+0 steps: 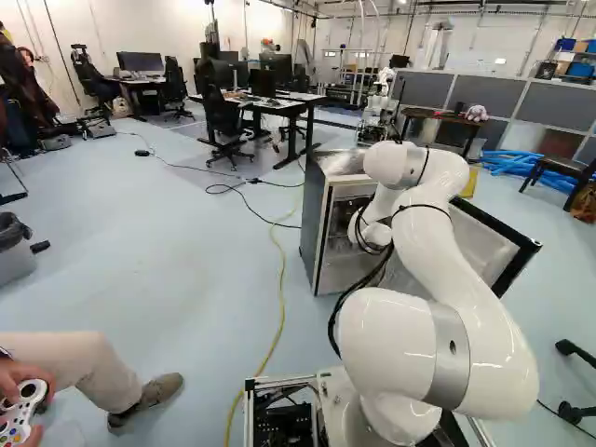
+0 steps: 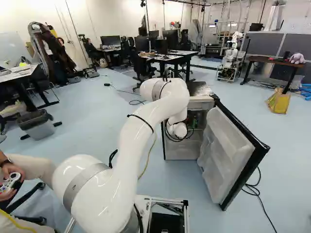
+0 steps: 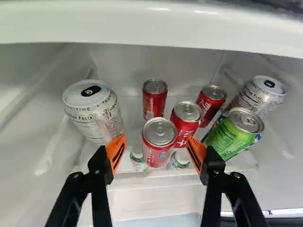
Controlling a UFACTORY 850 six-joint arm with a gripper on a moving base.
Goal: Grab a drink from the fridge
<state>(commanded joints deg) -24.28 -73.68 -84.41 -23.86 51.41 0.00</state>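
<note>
The arm (image 1: 458, 265) is leaning up and ahead from its lowest joint (image 1: 399, 419); it is bending at the elbow (image 2: 167, 92) and dropping to the wrist (image 2: 179, 129); the gripper (image 3: 156, 138) is pointing ahead and down; its black fingers are standing wide apart, level with each other; their orange pads (image 3: 116, 150) are slanting inward toward the tips.

Seeing pale blue floor (image 1: 168, 242), white walls (image 1: 154, 33). Reference: central desk (image 1: 296, 103) with monitors (image 1: 277, 67). Black office chair (image 1: 223, 119) beside it. Right of desk in my left base view: gray partitions (image 1: 540, 101), brown table (image 1: 440, 115). Yellow cable (image 1: 282, 270) nearer me than desk.
</note>
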